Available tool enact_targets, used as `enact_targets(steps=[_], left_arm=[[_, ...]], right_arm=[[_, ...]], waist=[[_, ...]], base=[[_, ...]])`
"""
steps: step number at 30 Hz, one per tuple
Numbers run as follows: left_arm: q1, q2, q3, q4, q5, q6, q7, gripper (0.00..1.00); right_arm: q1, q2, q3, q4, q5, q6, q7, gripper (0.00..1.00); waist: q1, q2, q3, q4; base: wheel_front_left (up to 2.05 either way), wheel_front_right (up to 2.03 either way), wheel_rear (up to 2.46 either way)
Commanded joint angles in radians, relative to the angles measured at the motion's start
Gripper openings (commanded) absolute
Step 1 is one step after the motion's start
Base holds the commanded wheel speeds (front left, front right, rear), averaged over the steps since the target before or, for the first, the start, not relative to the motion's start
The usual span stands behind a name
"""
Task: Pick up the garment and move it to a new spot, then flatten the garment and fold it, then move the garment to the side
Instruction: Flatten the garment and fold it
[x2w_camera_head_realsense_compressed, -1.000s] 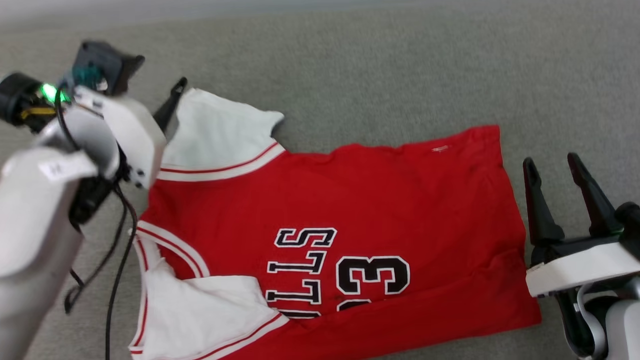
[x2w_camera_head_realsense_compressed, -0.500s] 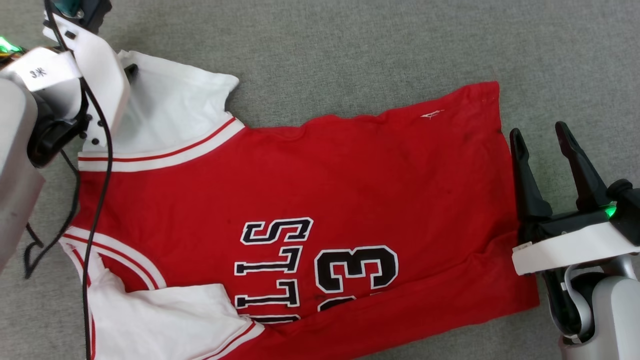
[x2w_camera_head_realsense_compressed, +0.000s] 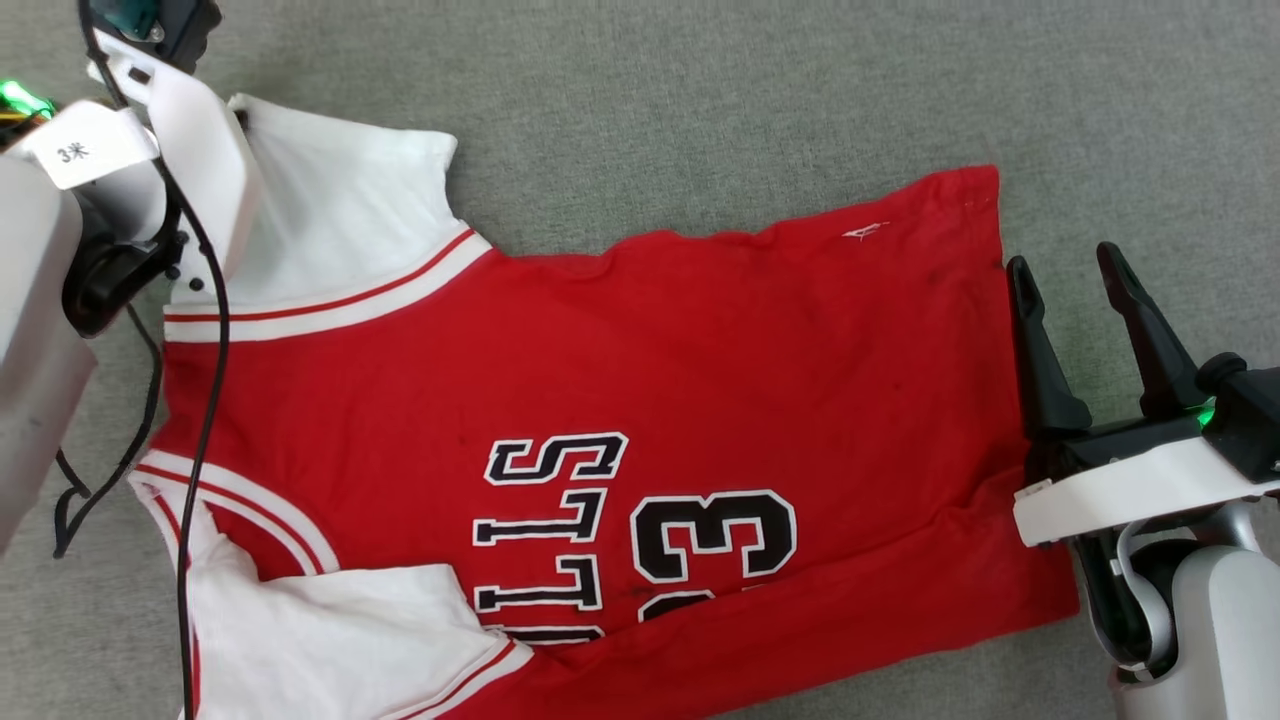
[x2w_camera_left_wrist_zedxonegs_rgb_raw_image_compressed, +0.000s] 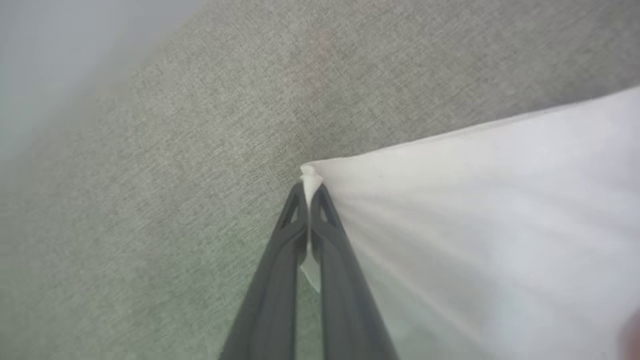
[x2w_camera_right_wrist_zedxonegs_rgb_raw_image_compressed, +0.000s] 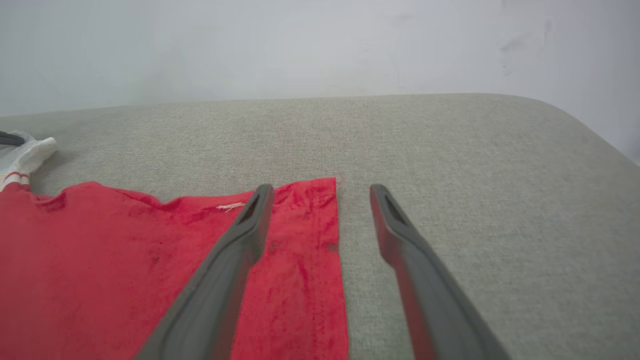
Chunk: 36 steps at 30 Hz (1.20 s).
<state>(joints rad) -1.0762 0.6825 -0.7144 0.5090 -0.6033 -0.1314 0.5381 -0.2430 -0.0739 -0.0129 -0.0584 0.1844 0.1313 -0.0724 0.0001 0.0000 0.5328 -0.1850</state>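
The garment (x2w_camera_head_realsense_compressed: 640, 370) is a red jersey with white sleeves, lying spread on grey fabric, lettering, a "3" and part of another digit facing up. My left gripper (x2w_camera_left_wrist_zedxonegs_rgb_raw_image_compressed: 310, 192) is shut on the corner of the far white sleeve (x2w_camera_left_wrist_zedxonegs_rgb_raw_image_compressed: 475, 210); a pinch of white cloth sticks out past its tips. In the head view the left wrist (x2w_camera_head_realsense_compressed: 190, 160) covers that sleeve's (x2w_camera_head_realsense_compressed: 340, 210) left edge and hides the fingers. My right gripper (x2w_camera_head_realsense_compressed: 1065, 265) stands open beside the jersey's hem, which appears between its fingers (x2w_camera_right_wrist_zedxonegs_rgb_raw_image_compressed: 250, 235) in the right wrist view, where the red cloth (x2w_camera_right_wrist_zedxonegs_rgb_raw_image_compressed: 100, 260) lies under the left finger.
Grey upholstered surface (x2w_camera_head_realsense_compressed: 700, 100) runs all around the jersey. Its far edge meets a pale wall (x2w_camera_right_wrist_zedxonegs_rgb_raw_image_compressed: 300, 45), and the surface rounds off at the right (x2w_camera_right_wrist_zedxonegs_rgb_raw_image_compressed: 590, 130). Black cables (x2w_camera_head_realsense_compressed: 205, 330) hang from my left arm over the jersey's shoulder.
The left gripper has shut on the white sleeve's corner, and the sleeve now lies straighter. The head camera tilted down earlier. The right gripper shifted slightly toward the hem.
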Motion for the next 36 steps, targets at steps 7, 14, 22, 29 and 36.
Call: enact_targets(steps=[7, 14, 22, 29, 36], left_arm=[[0.045, -0.033, 0.01, 0.013, -0.001, 0.01, -0.152, 0.0], [0.151, -0.034, 0.019, -0.079, -0.018, 0.044, -0.247, 0.0], [0.301, -0.01, 0.03, -0.314, -0.043, 0.125, -0.293, 0.0], [0.391, 0.026, 0.036, -0.494, -0.043, 0.19, -0.291, 0.0], [0.434, 0.05, 0.042, -0.618, -0.032, 0.235, -0.296, 0.0]], right_arm=[[0.023, -0.021, -0.01, 0.018, -0.009, -0.001, 0.028, 1.0], [0.061, -0.078, -0.015, 0.03, -0.005, -0.001, 0.139, 1.0], [0.052, -0.19, -0.028, 0.033, 0.02, -0.001, 0.399, 1.0], [-0.041, -0.294, -0.003, 0.059, 0.045, -0.001, 0.592, 1.0], [-0.181, -0.374, 0.044, 0.144, 0.116, -0.001, 0.793, 1.0]], waist=[[-0.0001, 0.0, -0.111, 0.035], [-0.0001, 0.0, -0.206, 0.089], [-0.0001, 0.0, -0.249, 0.17], [-0.0001, 0.0, -0.221, 0.21], [-0.0001, 0.0, -0.177, 0.247]], base=[[0.0, 0.0, 0.0], [0.0, 0.0, 0.0], [0.0, 0.0, 0.0], [0.0, 0.0, 0.0], [0.0, 0.0, 0.0]])
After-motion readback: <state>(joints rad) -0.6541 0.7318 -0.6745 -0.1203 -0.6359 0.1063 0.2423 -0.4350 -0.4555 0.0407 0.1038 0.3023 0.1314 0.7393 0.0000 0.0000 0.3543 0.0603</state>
